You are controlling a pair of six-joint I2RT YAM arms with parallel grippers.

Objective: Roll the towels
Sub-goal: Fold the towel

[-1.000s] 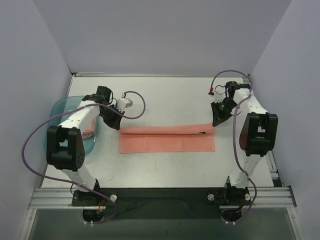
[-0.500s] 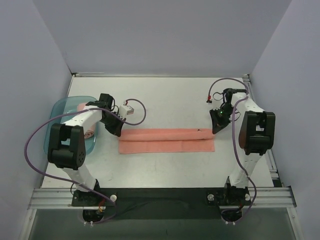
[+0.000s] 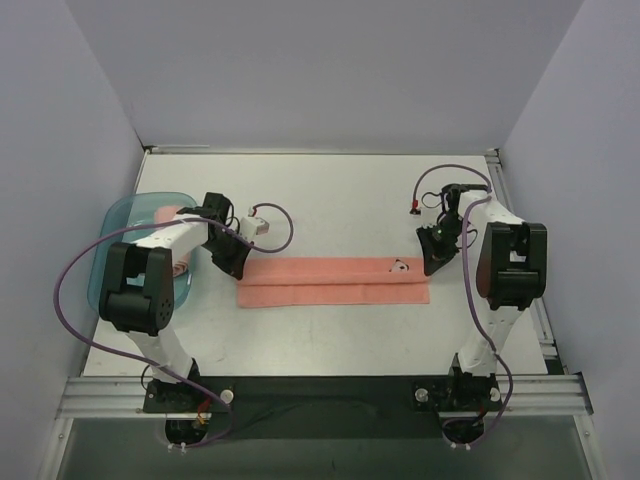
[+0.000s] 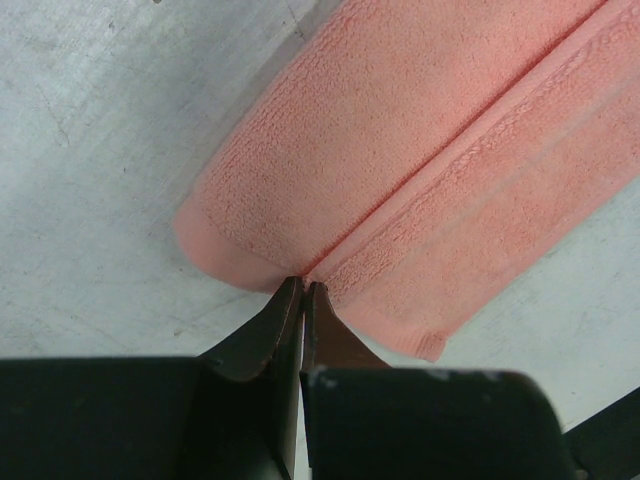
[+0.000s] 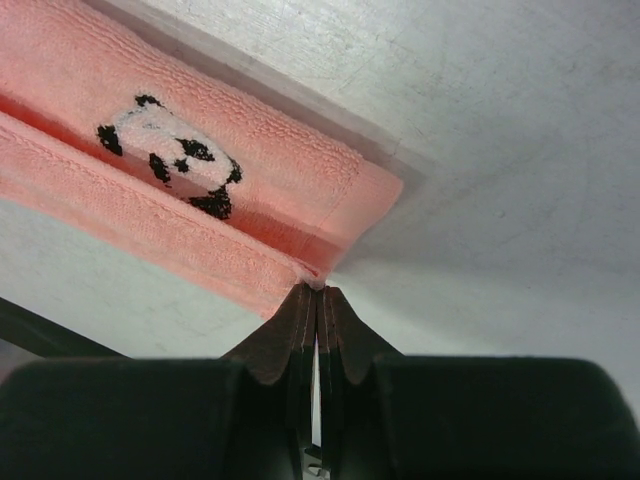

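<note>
Table [image 3: 330, 190] first: the towel [image 3: 330, 282] lies mid-table between the two arms, just right of the teal tray [image 3: 112, 222], which has other pink fabric [image 3: 165, 213] in it. Change: a second ago the towel was already a narrow strip with its far edge lifted. That edge has now been carried toward the near side and laid down, and the towel is still a narrow doubled strip, lying flat. My read is that the lengthwise fold is about done and rolling from one end has not started. The long axis runs left-right across the table, and the short ends point at the arms. The fold seam runs along the length in both wrist views. Left gripper [image 3: 232, 268] is at the left end, jaws nearly together, nipping the top layer's edge at the seam [image 4: 303, 290]. Right gripper [image 3: 430, 262] is at the right end, jaws nearly together on the end edge [image 5: 316, 292]. Panda patch [image 5: 170, 155] faces up near the right end.
</note>
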